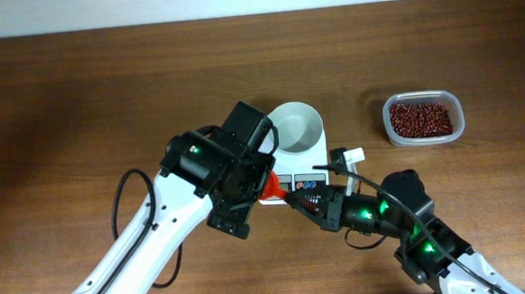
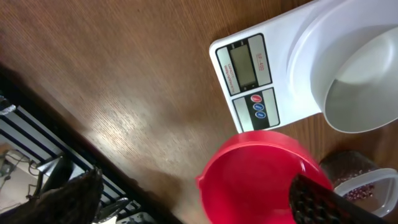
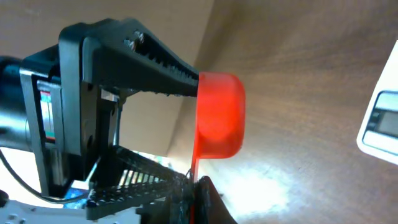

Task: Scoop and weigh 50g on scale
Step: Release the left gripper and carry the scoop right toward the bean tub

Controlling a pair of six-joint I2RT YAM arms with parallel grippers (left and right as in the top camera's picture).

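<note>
Now gripping the red scoop (image 3: 219, 115) by its thin handle in the closed right hand (image 1: 295, 201), left hand (image 3: 191, 129) spread wide around the cup, just off the display end of the scale (image 2: 283, 68). Could swivel in so slim a grip, or snag on the left hand and bump the scale. As for the beans (image 1: 420, 119), well right of the scale in a clear tub (image 1: 385, 123).
</note>
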